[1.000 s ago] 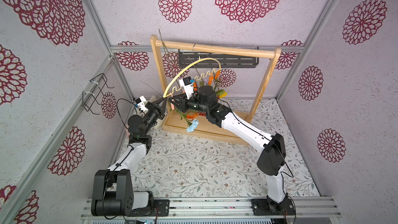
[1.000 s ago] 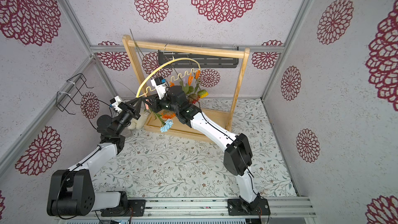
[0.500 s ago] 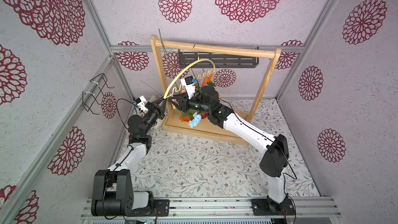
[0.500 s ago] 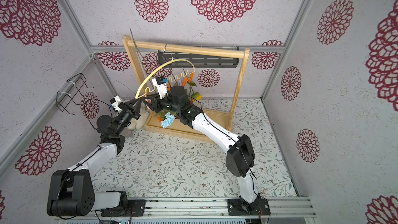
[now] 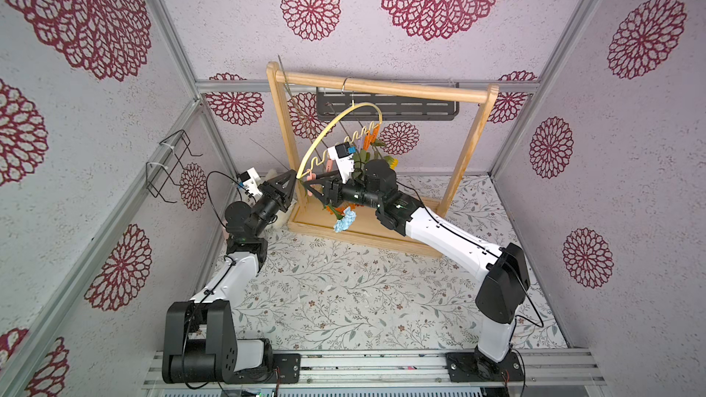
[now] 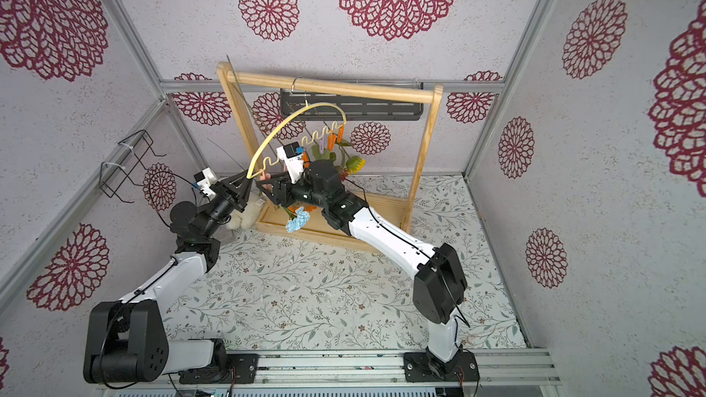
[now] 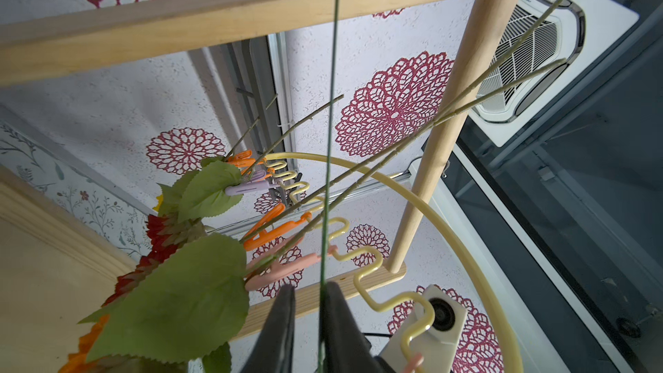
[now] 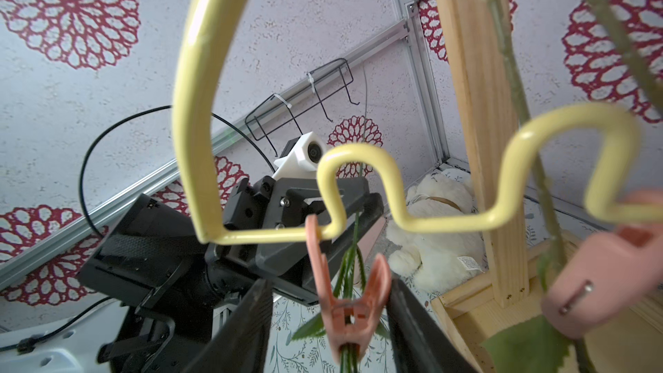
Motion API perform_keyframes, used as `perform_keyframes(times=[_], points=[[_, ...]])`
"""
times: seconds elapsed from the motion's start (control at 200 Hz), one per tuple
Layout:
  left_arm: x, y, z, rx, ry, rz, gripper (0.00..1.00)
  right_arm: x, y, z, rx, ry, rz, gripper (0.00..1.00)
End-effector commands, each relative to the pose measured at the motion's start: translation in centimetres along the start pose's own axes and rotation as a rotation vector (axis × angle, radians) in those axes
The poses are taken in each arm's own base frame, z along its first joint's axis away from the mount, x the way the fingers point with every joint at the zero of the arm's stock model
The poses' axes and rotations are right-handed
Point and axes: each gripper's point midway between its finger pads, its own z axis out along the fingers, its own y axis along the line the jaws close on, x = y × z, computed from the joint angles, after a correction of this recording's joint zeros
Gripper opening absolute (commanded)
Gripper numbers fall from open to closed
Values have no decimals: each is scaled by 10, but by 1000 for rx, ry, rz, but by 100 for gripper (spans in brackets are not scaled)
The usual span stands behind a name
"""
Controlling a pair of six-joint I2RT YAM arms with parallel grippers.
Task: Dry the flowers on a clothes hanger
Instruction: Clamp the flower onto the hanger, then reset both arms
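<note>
Pink plastic clothespin (image 8: 349,299) gripped the thin green flower stem (image 7: 332,102) unaided; the right pincer (image 8: 329,283) had spread open, empty, around it. The left pincer (image 7: 310,287) had slackened slightly.

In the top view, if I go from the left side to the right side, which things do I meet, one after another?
black wire rack on the wall → left gripper → right gripper → light blue flower → right-hand post of the wooden frame
</note>
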Motion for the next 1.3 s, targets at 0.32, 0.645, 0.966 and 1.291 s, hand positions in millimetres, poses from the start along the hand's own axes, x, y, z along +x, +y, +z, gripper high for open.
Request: perform_keyframes(times=[0.32,0.645,0.966,1.291], points=[[-11,-9,-2,-30,27,142,65,-31,20,-77,-64,-205,-91,59],[-43,18,-41,-210,-47,308,98,2,12,-152,60,-251,-267,61],[-83,104,-115,-825,-77,602,98,36,-65,-277,643,-419,-395,99],[-74,150,-162,-1067,-131,1076,97,93,-168,-370,1042,-326,-384,99]])
